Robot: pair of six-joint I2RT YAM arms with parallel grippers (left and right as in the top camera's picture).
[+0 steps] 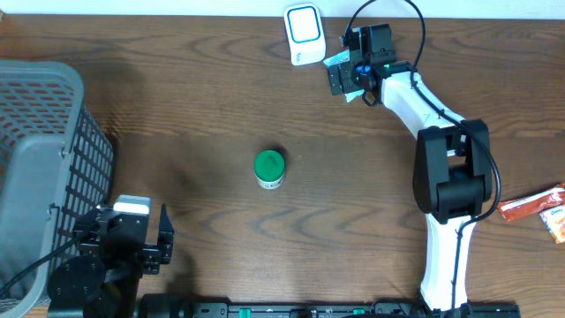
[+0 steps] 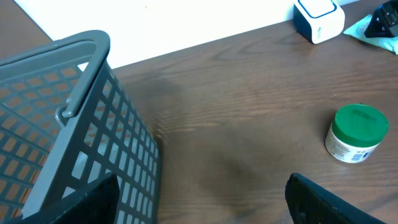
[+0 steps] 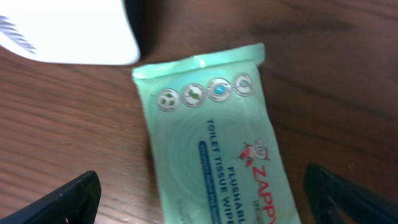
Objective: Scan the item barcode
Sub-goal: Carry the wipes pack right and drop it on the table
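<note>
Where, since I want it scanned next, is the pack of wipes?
Overhead, the pack of wipes lies near the table's far edge, right of centre, beside the white scanner and under the right gripper, jaws open.

Surface: dark brown wood-grain table point(image 1: 194, 97), wavy lighter streaks. Far side: white boxy scanner point(image 1: 305, 34), blue rounded outline on top face. Just right of it: mint-green flat wipes pack point(image 3: 211, 137), row of four round icons, one blue; blue lettering band, red brand letters. Centre: small white jar with green lid point(image 1: 269, 168), bluish print on label. Left: grey plastic lattice basket point(image 1: 44, 71). Right edge: orange-red flat packet point(image 1: 534, 206). Right arm point(image 1: 410, 93): white links, black joints.
</note>
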